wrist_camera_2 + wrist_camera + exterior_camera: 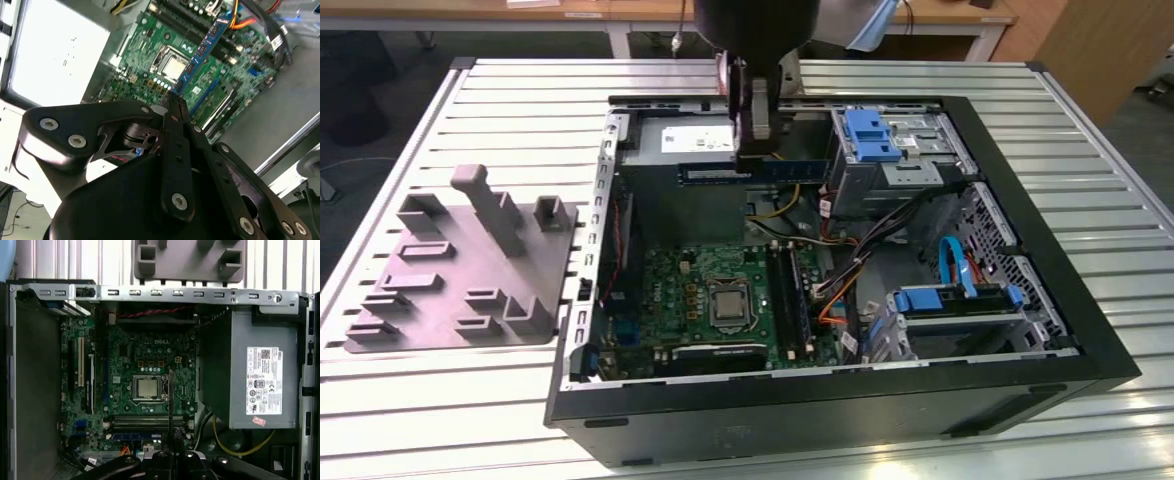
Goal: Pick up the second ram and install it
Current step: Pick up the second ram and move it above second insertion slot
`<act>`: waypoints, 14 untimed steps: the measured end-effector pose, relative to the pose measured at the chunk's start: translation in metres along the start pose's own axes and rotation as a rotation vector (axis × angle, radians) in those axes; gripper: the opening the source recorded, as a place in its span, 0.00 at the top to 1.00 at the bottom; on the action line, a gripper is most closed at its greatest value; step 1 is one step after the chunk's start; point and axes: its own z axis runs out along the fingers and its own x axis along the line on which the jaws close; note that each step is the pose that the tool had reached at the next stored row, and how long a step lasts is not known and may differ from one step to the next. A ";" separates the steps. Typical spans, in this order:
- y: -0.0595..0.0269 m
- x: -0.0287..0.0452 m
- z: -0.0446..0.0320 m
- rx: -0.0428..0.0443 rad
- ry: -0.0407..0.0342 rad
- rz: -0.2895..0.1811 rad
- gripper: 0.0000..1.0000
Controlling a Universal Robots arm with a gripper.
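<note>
Ram [787,171] clamped between the fingers [755,125], upper centre of the exterior view. It hangs level over the open case [854,405], above the motherboard [694,290].

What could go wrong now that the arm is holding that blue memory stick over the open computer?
The thin blue-green memory stick, pinched in the jaws, could slip or tilt. It must meet a narrow black slot rail on the green motherboard squarely; a skewed push might bend it. The orange cables beside the slots could snag.
</note>
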 end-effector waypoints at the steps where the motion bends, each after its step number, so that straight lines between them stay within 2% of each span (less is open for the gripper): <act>1: -0.0002 0.0000 0.0000 0.0001 0.0000 0.000 0.89; 7: -0.0003 0.0002 0.0025 0.0001 0.0000 0.000 0.89; 14: -0.0006 0.0058 0.0100 0.0001 0.0000 0.000 0.89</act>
